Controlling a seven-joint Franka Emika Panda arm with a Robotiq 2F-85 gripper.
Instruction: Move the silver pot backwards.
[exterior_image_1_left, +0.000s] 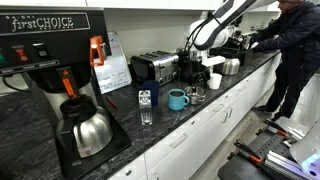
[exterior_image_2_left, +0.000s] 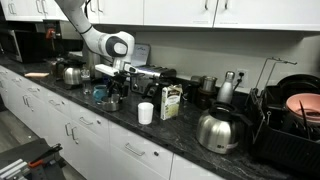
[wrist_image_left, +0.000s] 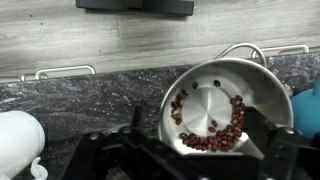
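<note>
Gripper (wrist_image_left: 197, 135) hangs wide open, holding nothing; the pot (wrist_image_left: 215, 95) lies just under it, its near half between the spread fingers (wrist_image_left: 135, 125); whether they touch, I cannot tell; pot stands upright on the counter (wrist_image_left: 80, 100), mouth up; round, no long axis; red beans (wrist_image_left: 215, 140) inside.

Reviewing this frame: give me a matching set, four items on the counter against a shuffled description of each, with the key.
1. silver pot
2. teal mug
3. steel carafe
4. toaster

A. at the back of the counter
B. under the coffee machine
C. red-brown bits inside
D. near a clear glass

Pairs: 1-C, 2-D, 3-B, 4-A
</note>
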